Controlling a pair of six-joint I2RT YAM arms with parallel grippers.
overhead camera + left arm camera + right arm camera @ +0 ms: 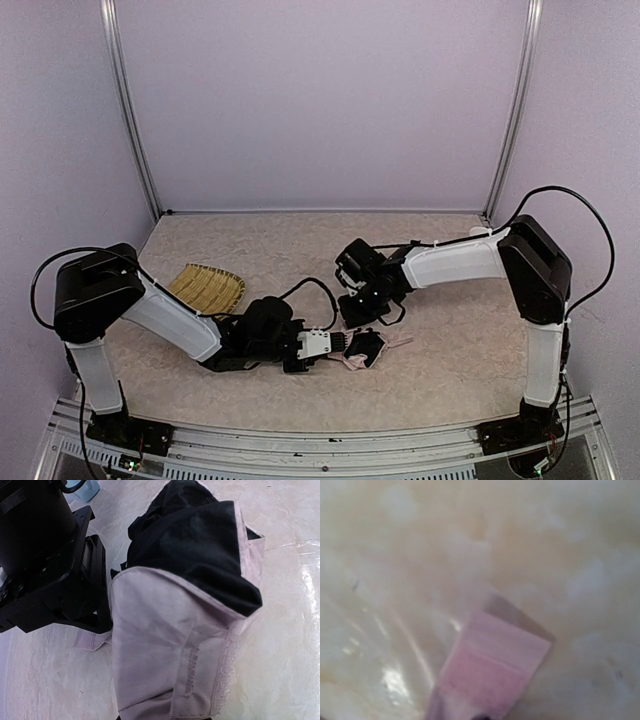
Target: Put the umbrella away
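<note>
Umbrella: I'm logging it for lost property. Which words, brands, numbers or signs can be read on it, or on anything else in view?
On the strap of the umbrella: what looks like one line of faint lettering, too small to read.
On the tray and the table: no text.
Right wrist view: blurred, none seen.

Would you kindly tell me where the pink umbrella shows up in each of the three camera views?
Top external: the umbrella lies low, just right of centre.
Left wrist: it fills the middle of the picture, pink fabric below, black above.
Right wrist: only its pink strap tab shows, blurred, at bottom centre.
Shared landmark: the beige marbled tabletop under it in all three.
</note>
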